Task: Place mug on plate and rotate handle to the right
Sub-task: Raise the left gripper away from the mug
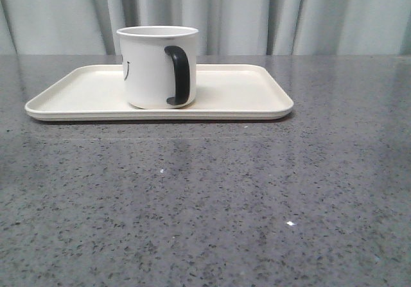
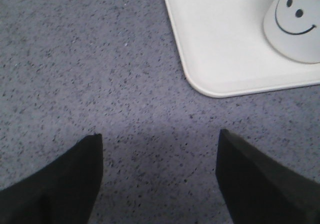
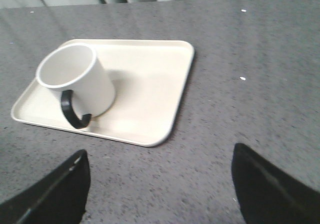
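The white mug [image 1: 157, 67] stands upright on the cream plate [image 1: 244, 94], left of the plate's middle. Its black handle [image 1: 179, 75] faces the front camera, turned slightly right; part of the smiley print shows at the mug's left edge. In the left wrist view the smiley face side of the mug [image 2: 294, 23] shows on the plate [image 2: 220, 38]. The left gripper [image 2: 160, 149] is open and empty over bare table beside a plate corner. In the right wrist view the mug [image 3: 80, 81], its handle [image 3: 72, 113] and the plate [image 3: 150, 93] show ahead of the open, empty right gripper [image 3: 160, 169]. Neither gripper shows in the front view.
The grey speckled tabletop [image 1: 205, 203] stretches in front of and around the plate. Pale curtains [image 1: 257, 11] hang behind the table's far edge.
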